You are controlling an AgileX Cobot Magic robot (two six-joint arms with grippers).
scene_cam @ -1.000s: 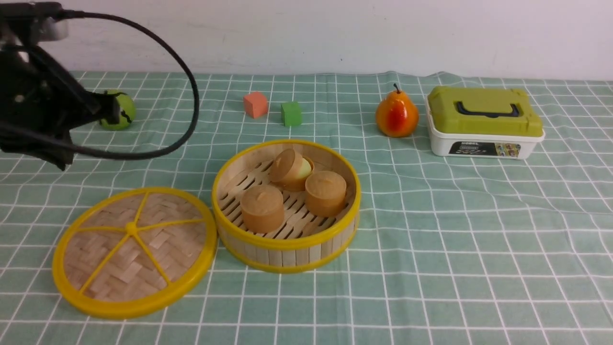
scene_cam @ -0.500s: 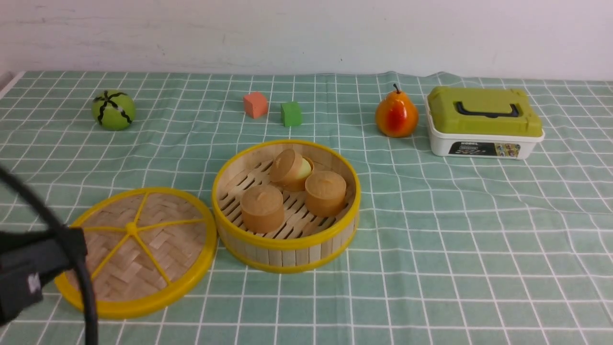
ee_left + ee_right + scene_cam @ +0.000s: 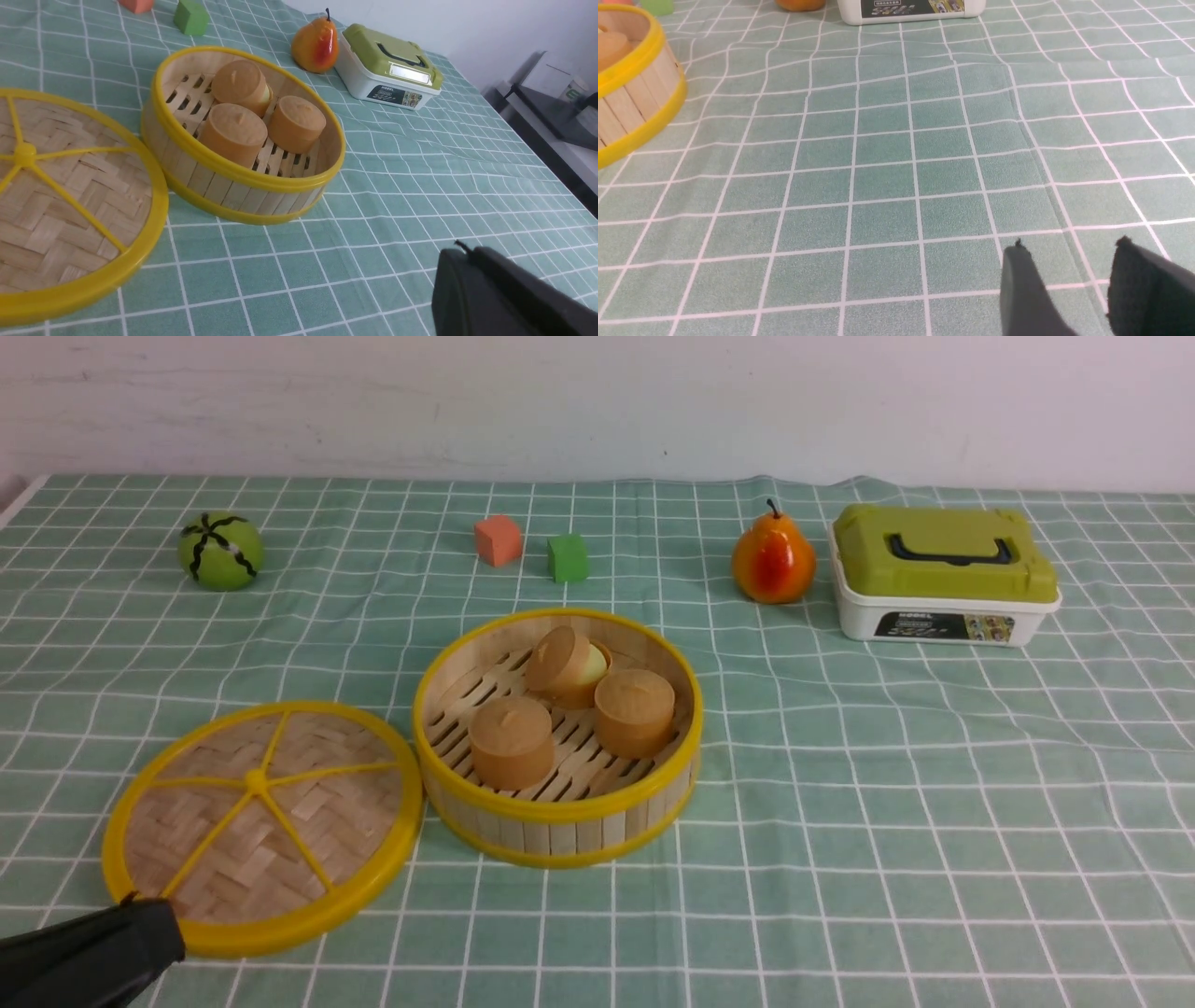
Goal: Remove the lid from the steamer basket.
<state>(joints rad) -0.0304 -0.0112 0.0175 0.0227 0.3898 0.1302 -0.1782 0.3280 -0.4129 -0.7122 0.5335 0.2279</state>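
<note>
The lid, a woven bamboo disc with yellow rim and spokes, lies flat on the cloth just left of the steamer basket, rims nearly touching. The basket is uncovered and holds three brown cylinder buns. My left gripper is shut and empty at the lower left edge, its tip by the lid's near rim. In the left wrist view the gripper sits apart from the lid and basket. My right gripper is open and empty over bare cloth, away from the basket; it is outside the front view.
At the back stand a green ball, an orange cube, a green cube, a pear and a white box with an olive-green lid.
My left arm has swung from the upper left down to the lower left corner and mostly left the front view. The lid and basket have not moved.
</note>
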